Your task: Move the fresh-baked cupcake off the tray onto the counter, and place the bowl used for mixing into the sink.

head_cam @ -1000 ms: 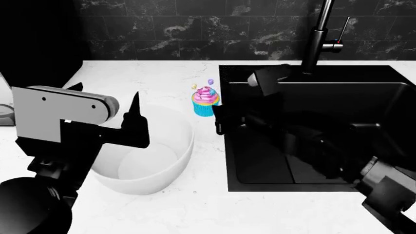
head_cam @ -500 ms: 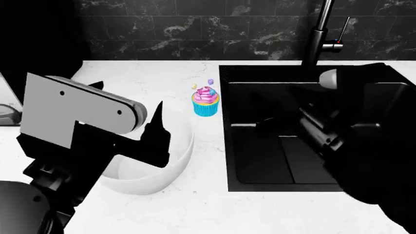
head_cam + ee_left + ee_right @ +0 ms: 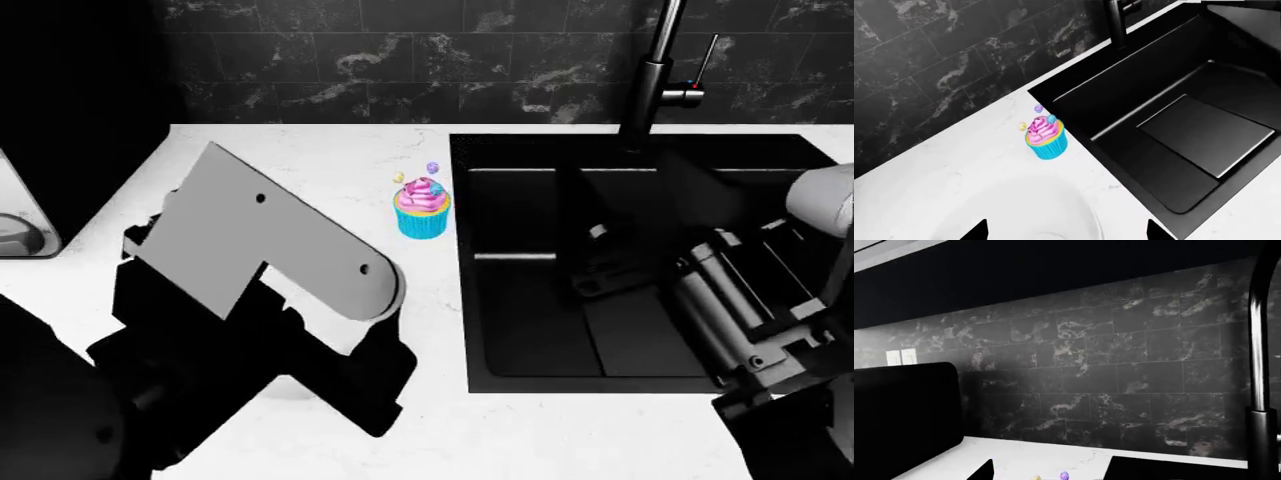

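The cupcake (image 3: 422, 210) (image 3: 1045, 136), pink frosting in a blue wrapper, stands upright on the white counter (image 3: 561, 430) just left of the black sink (image 3: 534, 330) (image 3: 1201, 130). Nothing holds it. The tray is out of view. In the left wrist view the white bowl (image 3: 1027, 215) lies right under my left gripper (image 3: 1067, 232), which is open; one fingertip is over the bowl's inside, the other outside its rim. My left arm hides the bowl in the head view. My right gripper (image 3: 1067, 475) is open and empty, above the sink side, with only the cupcake's toppers showing below it.
A tall black faucet (image 3: 654, 80) (image 3: 1257, 365) rises behind the sink. Dark marble tiles (image 3: 400, 60) back the counter. A grey object (image 3: 20, 235) sits at the far left edge. My right arm (image 3: 747, 300) reaches over the sink.
My left arm has swung to the right over the bowl, covering it in the head view. My right arm has drawn back to the right, away from the cupcake, which has not moved.
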You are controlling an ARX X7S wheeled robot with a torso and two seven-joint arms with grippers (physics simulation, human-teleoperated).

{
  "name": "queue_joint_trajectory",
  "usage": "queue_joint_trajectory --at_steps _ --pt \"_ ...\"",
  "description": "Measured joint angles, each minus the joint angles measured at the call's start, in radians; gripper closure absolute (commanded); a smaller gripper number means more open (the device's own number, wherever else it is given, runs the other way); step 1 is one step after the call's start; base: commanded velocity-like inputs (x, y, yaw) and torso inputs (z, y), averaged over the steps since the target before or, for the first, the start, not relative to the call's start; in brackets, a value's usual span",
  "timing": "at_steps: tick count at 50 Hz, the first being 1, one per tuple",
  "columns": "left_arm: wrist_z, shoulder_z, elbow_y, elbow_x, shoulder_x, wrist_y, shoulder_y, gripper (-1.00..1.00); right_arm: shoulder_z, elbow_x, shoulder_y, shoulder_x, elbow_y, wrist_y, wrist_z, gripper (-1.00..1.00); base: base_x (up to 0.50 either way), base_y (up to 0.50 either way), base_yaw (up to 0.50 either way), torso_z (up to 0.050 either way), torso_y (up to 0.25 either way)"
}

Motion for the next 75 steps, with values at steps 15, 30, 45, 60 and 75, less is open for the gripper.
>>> queue_joint_trajectory --at_steps 15,30,45,60,75 --pt "-0.025 0.189 -0.11 -0.181 0.021 0.033 -0.16 -1.0 0.001 -0.07 -0.045 0.02 -0.107 -0.055 0.031 -1.0 0.0 0.0 0.0 0.0 0.0" --pt "0.018 0.286 -0.206 -0.267 0.033 0.043 -0.219 -1.0 -0.001 -0.082 -0.07 0.021 -0.121 -0.083 0.015 -1.0 0.0 0.0 0.0 0.0 0.0" --pt "0.097 0.318 -0.33 -0.263 0.026 -0.003 -0.221 -1.0 -0.001 -0.092 -0.078 0.018 -0.116 -0.082 0.015 -1.0 0.0 0.0 0.0 0.0 0.0" --pt "0.147 0.357 -0.466 -0.196 0.043 -0.057 -0.212 -1.0 0.009 -0.1 -0.081 0.037 -0.124 -0.091 0.024 -1.0 0.0 0.0 0.0 0.0 0.0" --pt "0.193 0.371 -0.519 -0.134 0.055 -0.072 -0.173 -1.0 0.014 -0.106 -0.087 0.041 -0.125 -0.095 0.028 -1.0 0.0 0.0 0.0 0.0 0.0"
